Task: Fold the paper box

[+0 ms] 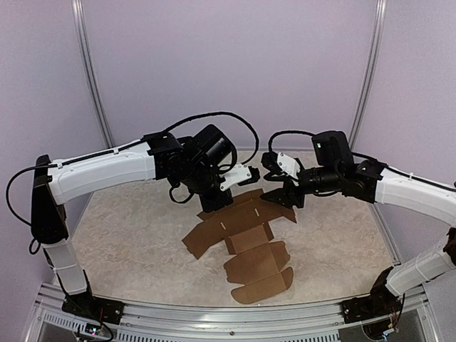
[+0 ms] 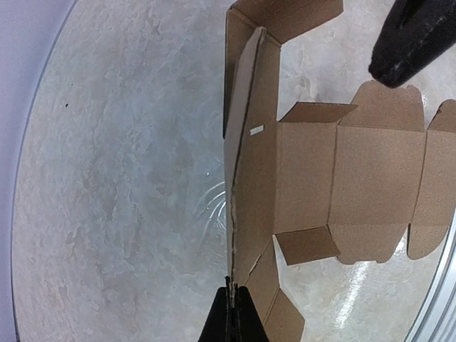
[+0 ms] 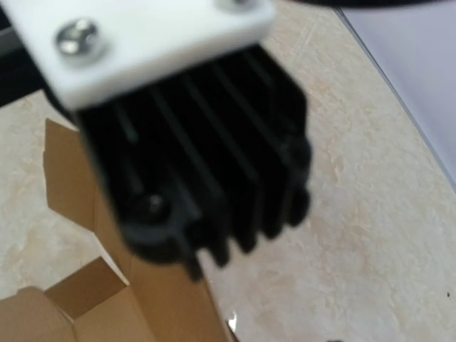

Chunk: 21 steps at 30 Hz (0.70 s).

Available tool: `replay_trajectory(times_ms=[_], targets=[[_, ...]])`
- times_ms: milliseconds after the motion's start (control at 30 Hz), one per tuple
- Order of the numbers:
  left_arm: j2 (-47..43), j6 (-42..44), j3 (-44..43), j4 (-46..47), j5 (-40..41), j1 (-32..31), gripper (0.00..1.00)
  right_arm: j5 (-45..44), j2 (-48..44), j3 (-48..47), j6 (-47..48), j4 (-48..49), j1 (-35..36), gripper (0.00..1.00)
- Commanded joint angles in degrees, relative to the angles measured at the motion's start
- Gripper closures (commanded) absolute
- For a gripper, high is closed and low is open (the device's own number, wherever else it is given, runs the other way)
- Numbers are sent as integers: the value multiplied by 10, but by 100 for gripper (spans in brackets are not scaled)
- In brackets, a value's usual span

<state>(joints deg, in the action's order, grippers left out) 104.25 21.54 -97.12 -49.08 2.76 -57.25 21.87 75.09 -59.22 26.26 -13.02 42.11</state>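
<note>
Paper box [image 1: 249, 239] lies lengthwise near-to-far; far panel raised

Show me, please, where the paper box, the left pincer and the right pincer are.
paper box [image 1: 248, 237]: top external view, on its middle panel.
left pincer [image 2: 230, 293]: left wrist view, fingertips pinched on the box's raised edge.
right pincer [image 1: 278, 201]: top external view, dark fingertips by the box's far flap.
</note>
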Motion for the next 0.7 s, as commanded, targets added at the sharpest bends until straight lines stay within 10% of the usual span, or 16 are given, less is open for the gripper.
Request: replay_trajectory(times_ms=[0, 667], targets=[[8, 6, -18, -12, -18, -8, 100, 12, 0, 11, -11, 13, 7, 47], [1, -2, -13, -6, -24, -15, 100, 14, 39, 13, -16, 14, 19, 72]])
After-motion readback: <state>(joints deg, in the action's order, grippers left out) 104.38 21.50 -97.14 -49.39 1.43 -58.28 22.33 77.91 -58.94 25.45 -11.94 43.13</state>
